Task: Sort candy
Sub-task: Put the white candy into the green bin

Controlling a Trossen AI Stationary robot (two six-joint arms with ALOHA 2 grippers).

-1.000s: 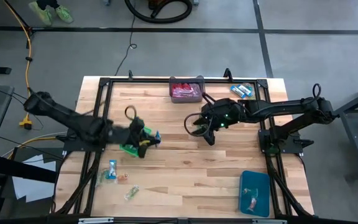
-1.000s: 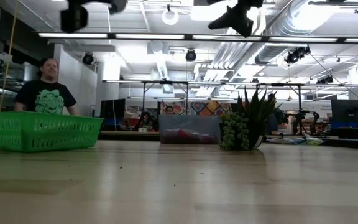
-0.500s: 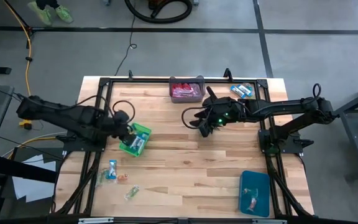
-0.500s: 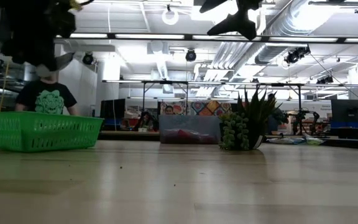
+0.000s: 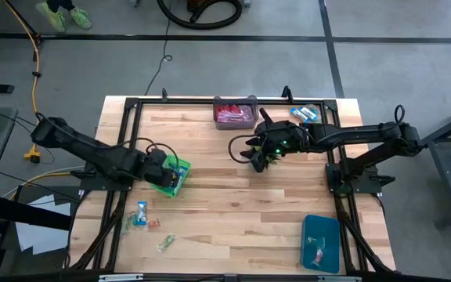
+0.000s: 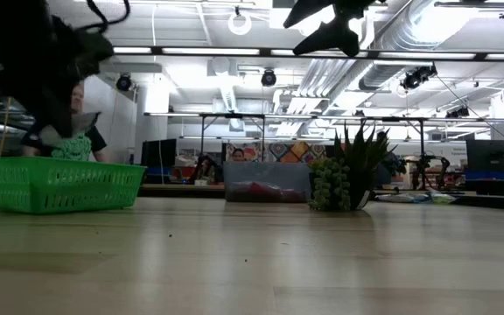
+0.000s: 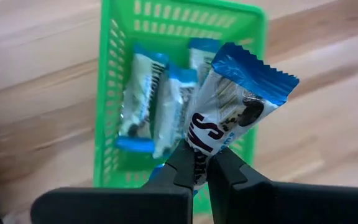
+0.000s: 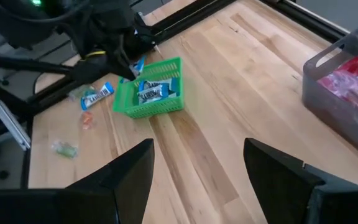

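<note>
A green basket (image 5: 172,177) stands at the table's left with several blue-and-white candy pieces (image 7: 151,102) inside. My left gripper (image 5: 163,168) hangs just above it, shut on another blue-and-white candy (image 7: 232,102). My right gripper (image 8: 197,180) stands open over the table's middle, above the spiky plant (image 6: 348,171), with nothing between its fingers. Loose candy (image 5: 140,213) lies on the wood near the front left. My left gripper pinches one short end of the candy wrapper (image 7: 197,157) between its two fingers. The fingers slant steeply down from above. The rest of the candy sticks out past the fingertips, lifted clear over the basket's rim (image 7: 179,11).
A grey bin (image 5: 235,113) with red candy stands at the far edge, more blue-and-white candy (image 5: 305,113) to its right. A blue bin (image 5: 321,243) sits at the front right. A person shows beyond the table (image 6: 73,144).
My left gripper has sunk toward the green basket and tipped from nearly level to pointing steeply down, rolling as it went, still shut on the candy. My right gripper has turned a little in place.
</note>
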